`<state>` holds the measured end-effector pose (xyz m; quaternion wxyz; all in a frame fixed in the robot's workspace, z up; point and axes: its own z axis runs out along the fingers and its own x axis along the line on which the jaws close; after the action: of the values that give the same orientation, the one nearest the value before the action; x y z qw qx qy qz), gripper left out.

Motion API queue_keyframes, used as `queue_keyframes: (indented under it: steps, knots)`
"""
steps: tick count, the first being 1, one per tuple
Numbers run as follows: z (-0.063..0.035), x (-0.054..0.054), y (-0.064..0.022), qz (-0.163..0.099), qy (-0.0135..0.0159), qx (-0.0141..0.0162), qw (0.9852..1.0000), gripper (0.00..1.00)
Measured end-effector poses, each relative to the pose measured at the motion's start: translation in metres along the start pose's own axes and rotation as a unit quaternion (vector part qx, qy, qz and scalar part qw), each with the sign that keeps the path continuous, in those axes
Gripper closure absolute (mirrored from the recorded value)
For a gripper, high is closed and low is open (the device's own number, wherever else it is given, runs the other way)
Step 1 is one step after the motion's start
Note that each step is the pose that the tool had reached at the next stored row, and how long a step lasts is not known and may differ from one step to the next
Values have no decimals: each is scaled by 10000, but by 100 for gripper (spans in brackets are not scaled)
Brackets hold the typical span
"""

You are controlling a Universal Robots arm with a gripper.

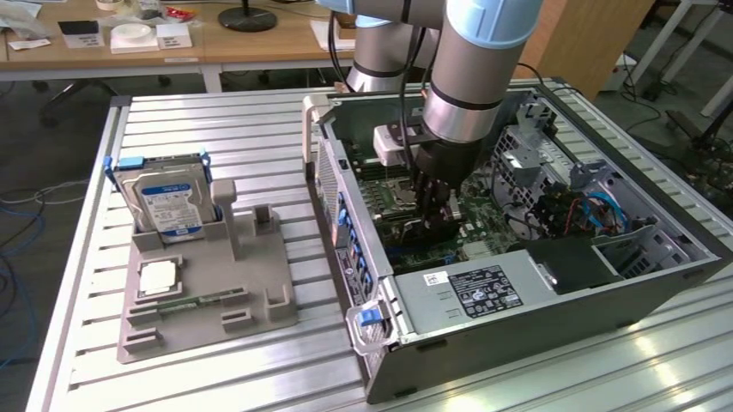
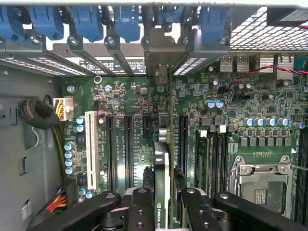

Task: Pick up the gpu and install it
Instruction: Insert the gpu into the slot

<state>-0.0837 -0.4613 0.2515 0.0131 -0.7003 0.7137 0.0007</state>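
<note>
Down inside the open grey computer case (image 1: 641, 283), the black gripper (image 2: 166, 207) clamps the thin green gpu card with silver end bracket (image 2: 162, 163) edge-on, upright over the green motherboard (image 2: 134, 110) among its slots.

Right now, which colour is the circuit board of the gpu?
Green; the gpu board edge shows best in the wrist view, clamped in the gripper.
</note>
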Motion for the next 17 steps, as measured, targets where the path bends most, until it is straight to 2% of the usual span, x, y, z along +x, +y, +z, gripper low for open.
queue_keyframes:
  steps: [7, 8, 9, 10, 17]
  knots:
    - [4, -1, 1, 1, -6, 1, 10000, 73]
    - [4, -1, 1, 1, -5, 2, 10000, 67]
    - [2, -1, 1, 1, -2, 0, 10000, 67]
    - [1, -1, 1, 1, -1, 0, 10000, 60]
    - [-1, -3, 0, 1, -3, 1, 10000, 60]
